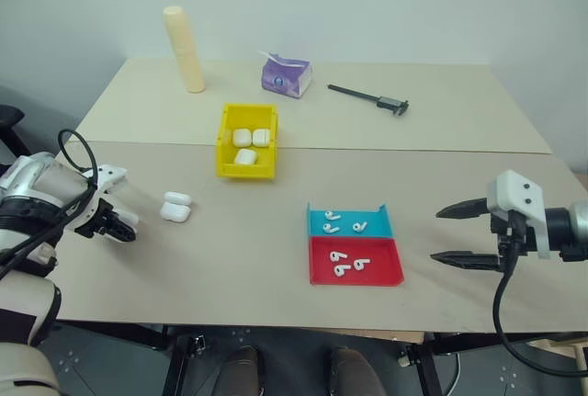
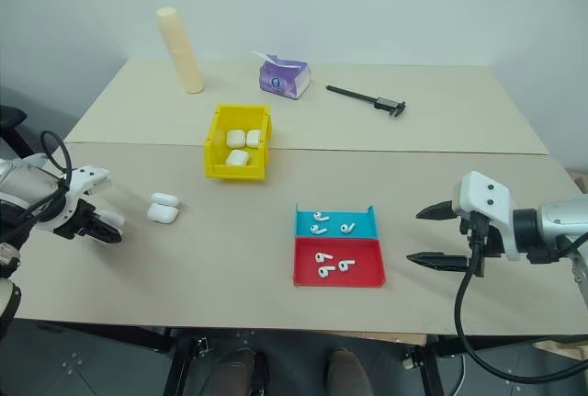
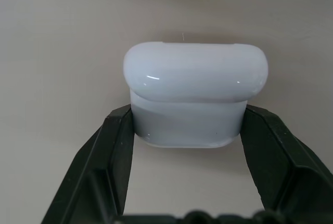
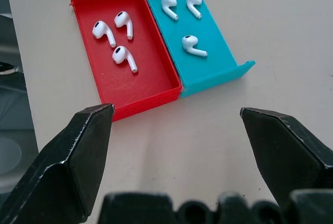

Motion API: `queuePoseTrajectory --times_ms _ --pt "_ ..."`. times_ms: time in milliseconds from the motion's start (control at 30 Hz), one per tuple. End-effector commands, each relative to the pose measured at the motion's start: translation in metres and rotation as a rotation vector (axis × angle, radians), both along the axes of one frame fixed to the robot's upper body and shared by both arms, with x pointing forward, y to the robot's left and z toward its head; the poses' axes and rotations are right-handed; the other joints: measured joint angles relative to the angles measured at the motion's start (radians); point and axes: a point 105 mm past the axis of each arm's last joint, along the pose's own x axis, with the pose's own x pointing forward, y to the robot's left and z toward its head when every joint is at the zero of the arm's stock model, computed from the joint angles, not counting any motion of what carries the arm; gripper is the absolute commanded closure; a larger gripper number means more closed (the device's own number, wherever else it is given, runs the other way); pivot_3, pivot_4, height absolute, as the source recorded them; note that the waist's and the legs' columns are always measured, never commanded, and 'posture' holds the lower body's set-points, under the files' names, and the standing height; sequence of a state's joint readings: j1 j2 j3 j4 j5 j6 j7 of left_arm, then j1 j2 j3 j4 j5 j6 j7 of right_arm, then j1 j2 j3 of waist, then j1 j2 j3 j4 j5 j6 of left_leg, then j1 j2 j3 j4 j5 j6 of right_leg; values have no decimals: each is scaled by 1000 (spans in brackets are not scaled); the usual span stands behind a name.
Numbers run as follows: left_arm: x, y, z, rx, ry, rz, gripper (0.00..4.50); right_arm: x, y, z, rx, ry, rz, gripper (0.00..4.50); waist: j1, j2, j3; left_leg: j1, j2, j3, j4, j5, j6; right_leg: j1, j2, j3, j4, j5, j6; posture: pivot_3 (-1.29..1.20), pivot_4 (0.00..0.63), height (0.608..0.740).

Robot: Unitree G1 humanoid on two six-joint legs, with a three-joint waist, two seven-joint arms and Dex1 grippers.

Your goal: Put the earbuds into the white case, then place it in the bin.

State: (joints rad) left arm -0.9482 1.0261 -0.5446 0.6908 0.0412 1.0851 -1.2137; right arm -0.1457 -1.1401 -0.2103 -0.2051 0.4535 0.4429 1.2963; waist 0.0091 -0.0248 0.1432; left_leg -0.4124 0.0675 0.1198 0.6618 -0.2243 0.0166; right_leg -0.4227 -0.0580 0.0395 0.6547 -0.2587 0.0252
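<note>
Clamping the white case (image 3: 195, 99) — left gripper (image 3: 187, 130), right gripper (image 4: 177, 117) spread.

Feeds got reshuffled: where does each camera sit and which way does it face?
Head eyes: on the head, facing forward and down over the table; both arms show.
Left wrist: looks along the left gripper, shut on the white case.
Right wrist: looks along the open right gripper at the red tray and blue tray.
Shared: head and right wrist views both show the trays.

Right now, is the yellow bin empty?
Not empty. The yellow bin already holds three white cases inside its walls.
</note>
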Motion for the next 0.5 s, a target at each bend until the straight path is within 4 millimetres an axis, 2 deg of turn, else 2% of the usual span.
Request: queuePoseTrajectory --times_ms 33,167,300,433,500 --pt "4 4 11 18 -42 -7 1726 1 1 10 -22 -44 10 0 0 0 0 0 0 0 0 0 0 0 0 0 0 0 0 0 150 740" --pt "7 -2 28 27 -115 -79 1726 1 1 12 -20 -53 8 0 0 0 0 0 0 0 0 0 0 0 0 0 0 0 0 0 150 740" --pt "-1 -17 68 20 -260 -244 1726 0 4 23 -22 -80 29 0 -8 -1 1 -3 1 -1 0 0 0 -2 0 0 0 0 0 0 150 740" --pt "-15 -35 91 -10 -386 -396 1726 1 10 36 -14 -112 48 0 -12 0 0 -1 0 -1 0 0 0 -1 -1 1 1 0 0 0 150 740" --pt "-10 -61 112 -127 -655 -496 1726 0 17 43 -20 -128 89 0 -11 2 -1 2 0 -1 0 0 0 1 -1 1 1 0 0 0 150 740"
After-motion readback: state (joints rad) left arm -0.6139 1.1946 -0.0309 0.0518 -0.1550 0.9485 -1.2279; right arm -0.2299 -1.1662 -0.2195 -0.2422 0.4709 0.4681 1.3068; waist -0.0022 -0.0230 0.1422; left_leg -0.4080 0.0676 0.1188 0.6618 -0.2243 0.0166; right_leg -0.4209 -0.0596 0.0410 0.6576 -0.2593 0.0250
